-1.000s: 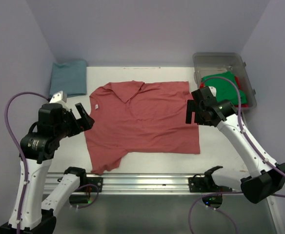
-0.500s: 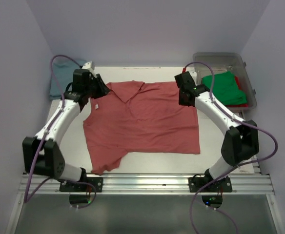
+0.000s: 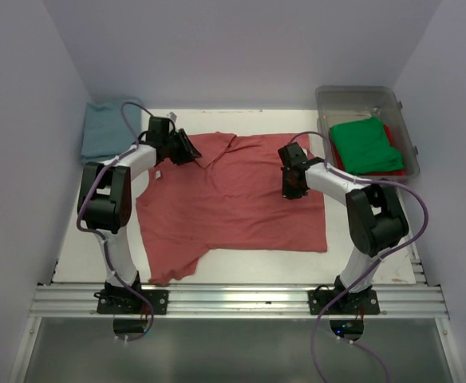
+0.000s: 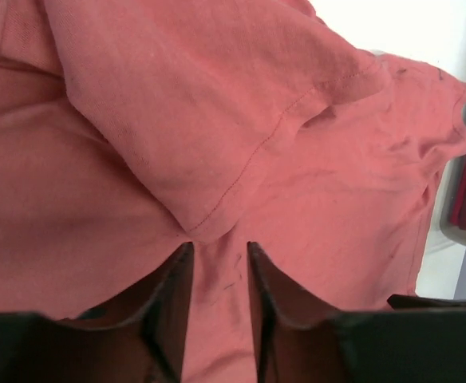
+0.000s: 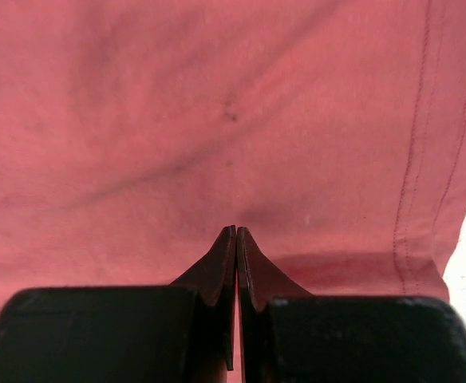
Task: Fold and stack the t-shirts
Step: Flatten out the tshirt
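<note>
The left gripper (image 4: 217, 244) had narrowed from the wide spread of a second before. Its jaws stood a slim gap apart, salmon cloth showing between them and a folded, stitched edge lying just past the tips. The right gripper (image 5: 235, 230) had gone from wide open to fully closed. Its fingers met tip to tip against the cloth beside a stitched hem; whether any cloth was pinched could not be told.

Both arms, raised beside the shirt's left and right edges a second earlier, had reached forward and dropped onto the salmon-red t-shirt (image 3: 233, 199), the left by the folded-in sleeve and the right on the far right part. The shirt lay spread on the table (image 3: 97, 239) much as before. The teal-blue t-shirt (image 3: 109, 128) stayed folded at the far left corner. The green t-shirt (image 3: 365, 144) remained in the clear bin (image 3: 353, 94) at far right.
</note>
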Robot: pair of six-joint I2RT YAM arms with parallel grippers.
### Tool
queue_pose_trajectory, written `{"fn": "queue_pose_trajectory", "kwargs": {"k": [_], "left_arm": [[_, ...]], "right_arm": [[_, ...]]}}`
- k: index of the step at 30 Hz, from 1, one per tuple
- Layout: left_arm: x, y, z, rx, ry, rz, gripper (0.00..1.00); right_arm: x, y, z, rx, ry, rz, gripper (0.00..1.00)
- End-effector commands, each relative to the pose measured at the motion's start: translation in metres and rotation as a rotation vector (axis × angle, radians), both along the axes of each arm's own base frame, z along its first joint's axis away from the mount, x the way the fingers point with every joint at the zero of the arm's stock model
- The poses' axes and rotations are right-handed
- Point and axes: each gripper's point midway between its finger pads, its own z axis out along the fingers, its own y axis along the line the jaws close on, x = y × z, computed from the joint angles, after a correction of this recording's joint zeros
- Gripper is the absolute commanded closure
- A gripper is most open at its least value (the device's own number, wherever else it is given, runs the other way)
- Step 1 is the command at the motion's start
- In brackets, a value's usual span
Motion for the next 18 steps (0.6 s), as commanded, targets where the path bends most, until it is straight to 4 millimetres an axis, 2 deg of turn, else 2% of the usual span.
{"fn": "queue_pose_trajectory", "kwargs": {"k": [1,2,6,14,18], "left_arm": [[0.020,-0.007,0.027,-0.071,-0.097,0.041,0.61],[0.020,-0.005,0.025,-0.062,-0.099,0.054,0.54],[0.025,-0.005,0.015,-0.061,-0.080,0.073,0.47],[0.020,0.003,-0.006,-0.035,0.022,0.156,0.48],[0.014,0.000,-0.014,-0.008,0.049,0.171,0.48]], "right_arm": [[0.009,0.007,0.013,0.052,-0.078,-0.006,1.00],[0.007,0.007,0.011,0.051,-0.075,-0.004,1.00],[0.006,0.007,0.008,0.057,-0.068,-0.005,1.00],[0.003,0.005,-0.001,0.044,-0.054,-0.010,1.00],[0.002,0.004,-0.003,0.040,-0.051,-0.011,1.00]]}}
